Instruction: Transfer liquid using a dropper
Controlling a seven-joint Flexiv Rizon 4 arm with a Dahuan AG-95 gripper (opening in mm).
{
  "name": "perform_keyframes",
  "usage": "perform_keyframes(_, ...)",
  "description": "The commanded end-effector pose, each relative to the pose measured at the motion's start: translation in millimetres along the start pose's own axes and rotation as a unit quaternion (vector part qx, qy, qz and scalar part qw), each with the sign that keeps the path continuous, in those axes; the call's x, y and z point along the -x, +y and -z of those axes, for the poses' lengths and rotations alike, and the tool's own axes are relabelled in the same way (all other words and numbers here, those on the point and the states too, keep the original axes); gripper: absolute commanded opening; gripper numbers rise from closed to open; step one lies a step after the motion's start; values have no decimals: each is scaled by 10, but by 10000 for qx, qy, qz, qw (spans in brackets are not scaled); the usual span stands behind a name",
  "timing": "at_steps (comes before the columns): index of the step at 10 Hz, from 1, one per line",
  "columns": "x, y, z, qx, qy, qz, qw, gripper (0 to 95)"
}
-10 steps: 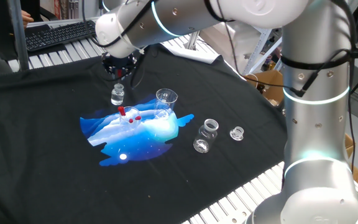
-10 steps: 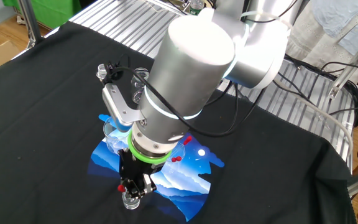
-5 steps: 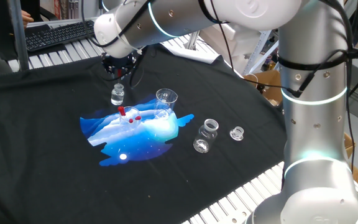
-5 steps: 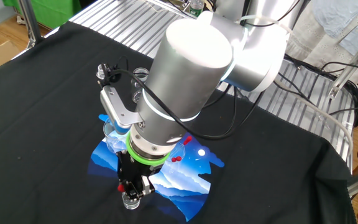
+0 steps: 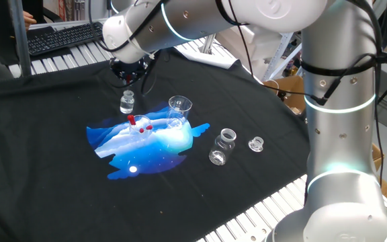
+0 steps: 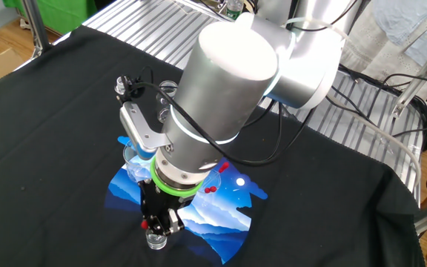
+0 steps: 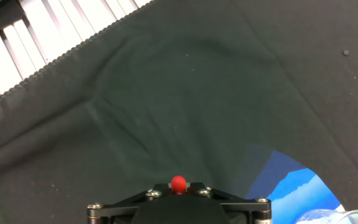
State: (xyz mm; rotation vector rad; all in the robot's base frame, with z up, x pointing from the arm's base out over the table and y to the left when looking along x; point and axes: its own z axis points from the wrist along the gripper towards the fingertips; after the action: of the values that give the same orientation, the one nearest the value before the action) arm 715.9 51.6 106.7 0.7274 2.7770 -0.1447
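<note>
Dropper [image 7: 178, 183]: its red bulb shows in the hand view as a small round cap just above the gripper's black body, centred on it. In the other fixed view a red spot [image 6: 146, 223] sits between the fingers of the gripper [image 6: 156, 225], so the fingers are pinched on the dropper's bulb end; the clear tube below is too slim to make out. In one fixed view the gripper [image 5: 127, 81] hangs straight above a small vial [image 5: 127, 103], close over its mouth but apart from it; the other fixed view shows the same vial [image 6: 155, 239] directly beneath the fingers. The vial stands upright on the black cloth [image 5: 39, 154], at the far edge of a blue-and-white print [image 5: 146, 144]. On the print stand a small red item [image 5: 132, 121] and a clear beaker [image 5: 179, 111], upright. Well apart, towards the arm's base, lie a clear jar [image 5: 223, 144] and, just beside it, a small clear stopper [image 5: 256, 144]. A keyboard [image 5: 62, 37] rests on the slatted table [image 5: 261, 215] beyond the cloth.
</note>
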Motion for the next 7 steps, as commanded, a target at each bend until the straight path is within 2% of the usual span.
perform_keyframes(1, 1, -3, 12, -7, 11, 47, 10000, 0)
perform_keyframes(3, 11, -17, 54, -8, 20, 82, 10000, 0)
perform_keyframes(7, 51, -75, 209, -20, 107, 144, 9998, 0)
